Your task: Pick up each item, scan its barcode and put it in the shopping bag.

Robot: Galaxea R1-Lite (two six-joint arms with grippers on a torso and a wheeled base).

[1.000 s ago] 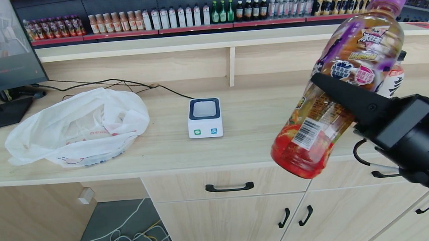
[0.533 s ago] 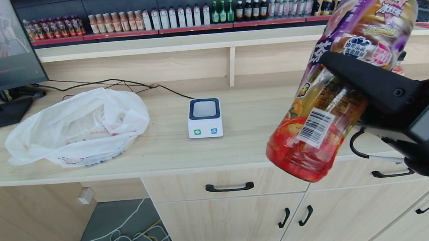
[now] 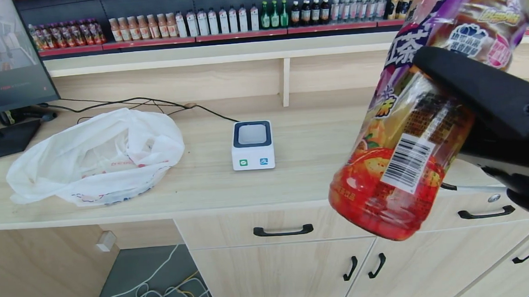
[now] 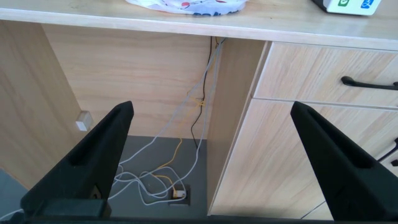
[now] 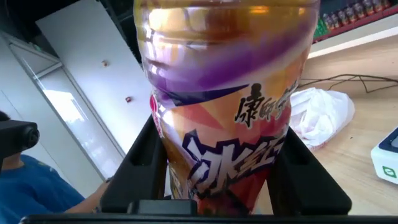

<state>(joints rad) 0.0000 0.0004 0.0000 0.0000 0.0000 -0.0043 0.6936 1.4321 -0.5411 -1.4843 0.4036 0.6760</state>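
My right gripper (image 3: 449,91) is shut on a drink bottle (image 3: 410,130) with a purple and orange label, held high at the right, tilted, its red base and barcode facing the head camera. The same bottle (image 5: 230,106) sits between the black fingers (image 5: 134,168) in the right wrist view. A white barcode scanner (image 3: 252,145) stands mid-counter, left of the bottle. The white shopping bag (image 3: 99,156) lies open on the counter's left part. My left gripper (image 4: 208,155) hangs open at about counter level, in front of the cabinet, holding nothing.
A monitor (image 3: 2,59) stands at the counter's far left, with cables (image 3: 128,102) running behind the bag. Shelves of bottles (image 3: 238,19) line the back wall. Cabinet drawers and doors with black handles (image 3: 282,231) sit under the counter (image 3: 202,189). Loose cords (image 4: 161,180) lie on the floor.
My right gripper has lifted the bottle higher and closer to the head camera; its cap has gone past the picture's top edge. Bag and scanner have not moved.
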